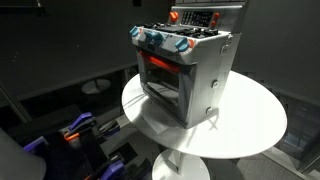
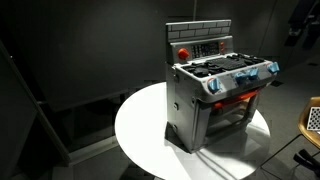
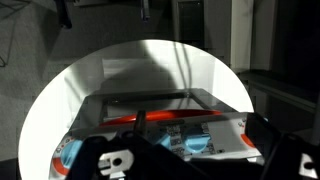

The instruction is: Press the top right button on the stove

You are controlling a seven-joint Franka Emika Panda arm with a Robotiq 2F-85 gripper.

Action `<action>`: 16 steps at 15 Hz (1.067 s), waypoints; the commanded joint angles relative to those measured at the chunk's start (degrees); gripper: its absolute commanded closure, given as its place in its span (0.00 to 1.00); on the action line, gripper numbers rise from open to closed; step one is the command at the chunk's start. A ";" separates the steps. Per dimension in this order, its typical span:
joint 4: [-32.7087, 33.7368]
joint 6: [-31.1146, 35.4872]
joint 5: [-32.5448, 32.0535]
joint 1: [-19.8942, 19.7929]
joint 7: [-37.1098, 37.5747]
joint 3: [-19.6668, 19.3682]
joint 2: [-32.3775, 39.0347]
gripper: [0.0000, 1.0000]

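White table [image 1: 250,125] w/ stove [image 1: 185,70]; btn panel [image 2: 200,47] in both exterior views only.

The gripper [image 3: 180,162] looks black and bulky, with rounded finger housings and a white mark, possibly a logo.

Your stove [image 1: 195,80] is silver-grey with blue round knobs [image 1: 156,40], a dark cooktop [image 2: 225,70], a red-glowing front window [image 1: 160,72] and a silver-grey back panel [image 2: 203,47] under a grey brick pattern, and you see it on a plain white round surface [image 1: 255,125] against dark surroundings.
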 commanded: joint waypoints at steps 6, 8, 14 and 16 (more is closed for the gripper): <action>8.08 6.55 -4.40 -2.63 3.03 1.81 6.70 0.00; 10.12 9.19 -7.29 -3.54 5.08 2.35 9.30 0.00; 14.54 17.93 -18.93 -6.00 13.97 3.19 17.14 0.00; 15.78 20.99 -22.75 -6.38 16.91 2.96 19.73 0.00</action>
